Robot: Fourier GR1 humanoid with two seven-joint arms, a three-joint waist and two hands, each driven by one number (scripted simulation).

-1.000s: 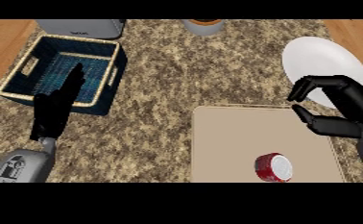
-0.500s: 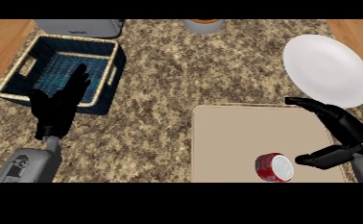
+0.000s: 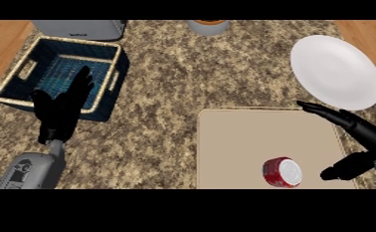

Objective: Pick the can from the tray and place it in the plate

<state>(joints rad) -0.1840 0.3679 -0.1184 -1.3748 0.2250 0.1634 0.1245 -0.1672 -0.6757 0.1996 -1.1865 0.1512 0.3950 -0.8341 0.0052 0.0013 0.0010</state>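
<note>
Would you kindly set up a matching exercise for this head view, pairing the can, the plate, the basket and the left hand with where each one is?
Column 1
1. can
2. plate
3. basket
4. left hand

Column 2
a. at the right edge of the counter, beyond the tray
b. on the tray, in its near right part
c. at the view's lower left, open, fingers straight
d. on the far left of the counter, dark blue with a tan rim

Pairs: 1-b, 2-a, 3-d, 4-c
</note>
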